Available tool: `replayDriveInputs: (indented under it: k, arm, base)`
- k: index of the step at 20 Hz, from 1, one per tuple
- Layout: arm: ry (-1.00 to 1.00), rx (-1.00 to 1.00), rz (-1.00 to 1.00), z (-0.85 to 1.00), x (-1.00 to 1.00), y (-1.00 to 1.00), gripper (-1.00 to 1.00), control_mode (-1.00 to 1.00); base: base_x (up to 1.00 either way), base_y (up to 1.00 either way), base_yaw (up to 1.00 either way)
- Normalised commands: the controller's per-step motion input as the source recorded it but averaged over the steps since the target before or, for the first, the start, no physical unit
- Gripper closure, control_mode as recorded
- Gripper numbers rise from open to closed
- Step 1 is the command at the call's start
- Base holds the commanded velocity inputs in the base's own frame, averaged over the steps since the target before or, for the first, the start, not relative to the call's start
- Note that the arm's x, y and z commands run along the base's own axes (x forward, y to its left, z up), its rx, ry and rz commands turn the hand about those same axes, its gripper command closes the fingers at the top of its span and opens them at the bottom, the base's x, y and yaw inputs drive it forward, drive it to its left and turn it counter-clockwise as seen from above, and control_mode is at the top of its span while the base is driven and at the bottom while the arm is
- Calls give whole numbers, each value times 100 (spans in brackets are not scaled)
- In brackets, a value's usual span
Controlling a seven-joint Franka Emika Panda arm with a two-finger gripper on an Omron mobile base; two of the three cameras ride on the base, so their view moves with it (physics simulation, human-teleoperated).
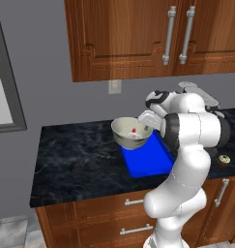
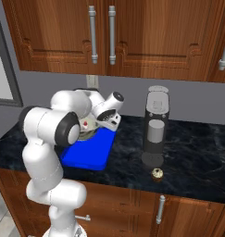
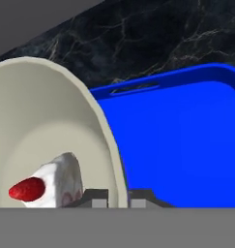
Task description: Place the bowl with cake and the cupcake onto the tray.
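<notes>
One bent arm's tool pinches bowl rim above tray.

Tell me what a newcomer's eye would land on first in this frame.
First the bright blue tray on the dark counter, with the cream bowl held above its far end. The gripper is shut on the bowl's rim, and the white-pink cake with its red top sits inside. Off to the side, the small brown cupcake waits on the counter in front of the coffee machine.
</notes>
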Motion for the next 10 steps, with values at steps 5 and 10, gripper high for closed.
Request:
replayDriveInputs:
  k: [5, 10]
  arm:
    - [0, 0, -2, -14, 19, -15, 100, -100]
    - [-1, 0, 0, -7, 8, -9, 100, -100]
  base:
    - [0, 0, 0]
    - [0, 0, 0]
